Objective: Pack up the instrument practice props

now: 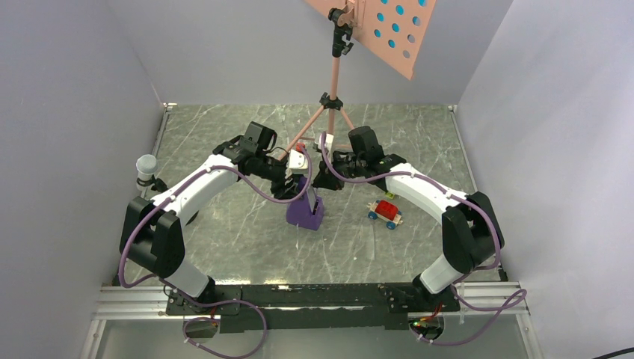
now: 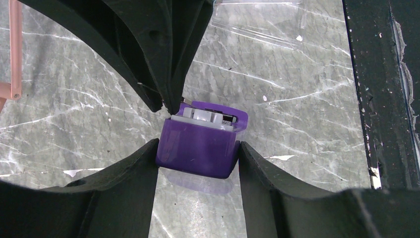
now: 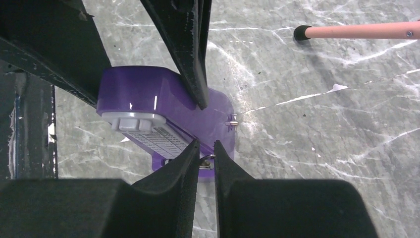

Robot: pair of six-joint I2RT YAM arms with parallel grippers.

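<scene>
The purple metronome (image 1: 305,211) stands on the marble floor in front of the salmon-pink music stand (image 1: 334,75). The stand is upright, and cyan pages show through the holes of its desk (image 1: 389,26). My left gripper (image 1: 297,173) is shut on the metronome's body (image 2: 198,156), with a finger pressed on each side. My right gripper (image 1: 323,176) is over the same metronome (image 3: 138,91) from the other side. Its fingertips (image 3: 194,148) are slightly apart and empty in front of a small metal part at the metronome's edge. In the wrist views the left gripper (image 2: 198,146) and the right gripper (image 3: 205,148) are at the bottom.
A red toy car (image 1: 386,212) sits right of the metronome. The stand's tripod legs (image 3: 356,30) spread just behind both grippers, and one leg shows in the left wrist view (image 2: 15,49). A white-capped post (image 1: 146,168) stands at the left. Grey walls enclose the table.
</scene>
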